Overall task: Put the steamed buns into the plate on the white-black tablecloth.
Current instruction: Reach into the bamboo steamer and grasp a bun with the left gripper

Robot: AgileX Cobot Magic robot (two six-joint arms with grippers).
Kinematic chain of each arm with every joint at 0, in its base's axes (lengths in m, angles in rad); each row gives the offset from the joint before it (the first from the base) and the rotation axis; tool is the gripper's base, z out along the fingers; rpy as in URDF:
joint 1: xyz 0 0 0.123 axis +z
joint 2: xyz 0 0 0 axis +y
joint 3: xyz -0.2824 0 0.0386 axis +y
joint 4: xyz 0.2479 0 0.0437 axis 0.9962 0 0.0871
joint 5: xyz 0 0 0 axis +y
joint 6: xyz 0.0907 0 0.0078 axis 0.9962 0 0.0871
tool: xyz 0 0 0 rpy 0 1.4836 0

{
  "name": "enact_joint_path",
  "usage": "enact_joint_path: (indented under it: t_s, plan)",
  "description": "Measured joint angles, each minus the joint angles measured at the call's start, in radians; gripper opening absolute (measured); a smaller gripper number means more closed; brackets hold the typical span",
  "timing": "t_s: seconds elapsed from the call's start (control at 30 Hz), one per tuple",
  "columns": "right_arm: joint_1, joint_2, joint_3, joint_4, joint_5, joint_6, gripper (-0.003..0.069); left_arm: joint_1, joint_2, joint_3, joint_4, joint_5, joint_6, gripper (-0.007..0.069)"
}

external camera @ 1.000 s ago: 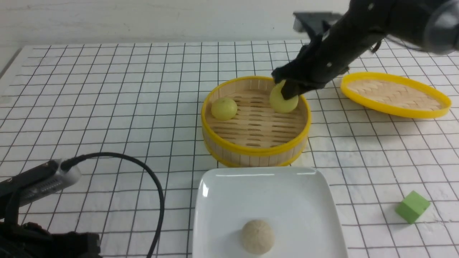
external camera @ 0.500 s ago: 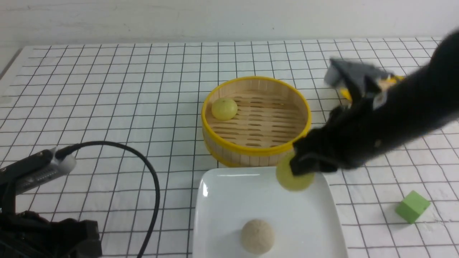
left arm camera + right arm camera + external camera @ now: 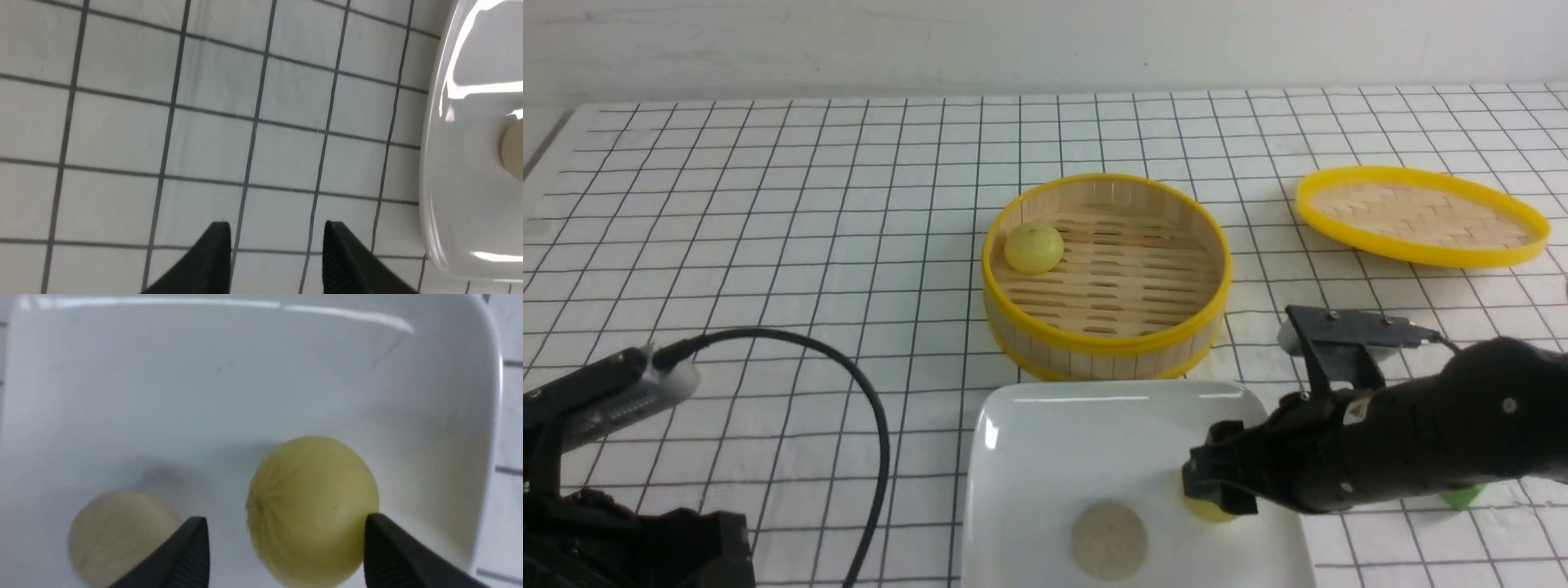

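Note:
One yellow-green steamed bun [image 3: 1033,248] lies in the bamboo steamer basket [image 3: 1103,347]. The other steamed bun [image 3: 310,506] rests in the white square plate [image 3: 204,375] on the white-black tablecloth [image 3: 768,204]. In the front view this bun [image 3: 1207,512] is mostly hidden behind my right gripper [image 3: 1217,490], low over the right side of the plate [image 3: 1094,425]. My right gripper [image 3: 284,535] is open around the bun; one finger touches it, the other stands apart. My left gripper [image 3: 276,245] is open and empty over the cloth, left of the plate [image 3: 457,183].
A beige-grey bun [image 3: 1109,541] lies at the plate's near side, beside the yellow-green one. The yellow-rimmed woven lid [image 3: 1421,215] lies at the far right. A green cube [image 3: 1462,496] is mostly hidden behind my right arm. A black cable [image 3: 866,408] loops at the left.
My right gripper carried the bun from the basket to the plate, came down low over it and opened. The left arm has barely moved.

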Motion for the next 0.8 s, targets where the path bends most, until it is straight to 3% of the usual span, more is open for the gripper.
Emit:
enact_joint_path:
  t_s: [0.07,0.13,0.27,0.37,0.43,0.5,0.7,0.8]
  plan:
    - [-0.016,-0.04,-0.016,-0.016,0.058,-0.013,0.0491,0.0,0.0,0.0,0.0,0.01,0.0,0.0328]
    - [-0.085,-0.164,-0.086,-0.084,0.227,-0.033,0.045,0.0,0.0,-0.002,0.001,0.023,0.0,0.0287]
    - [-0.185,-0.331,-0.171,-0.181,0.436,-0.043,0.0355,0.0,0.005,-0.028,0.003,0.033,0.0,0.0171]
    - [-0.297,-0.513,-0.213,-0.32,0.654,-0.045,0.0186,0.0,0.052,-0.123,0.003,0.045,0.007,0.0027]
    - [-0.324,-0.569,-0.209,-0.365,0.705,-0.045,0.0126,0.0,0.077,-0.16,0.002,0.058,0.019,0.0009]
    - [-0.381,-0.673,-0.166,-0.434,0.801,-0.045,0.0012,0.0,0.169,-0.271,-0.018,0.093,0.061,0.0002]
    - [-0.412,-0.846,-0.018,-0.449,0.799,-0.044,-0.0015,-0.057,0.364,-0.464,-0.07,0.143,0.117,0.0002]
    - [-0.414,-0.896,0.073,-0.447,0.746,-0.044,-0.0015,-0.202,0.498,-0.617,-0.063,0.145,0.121,0.0002]
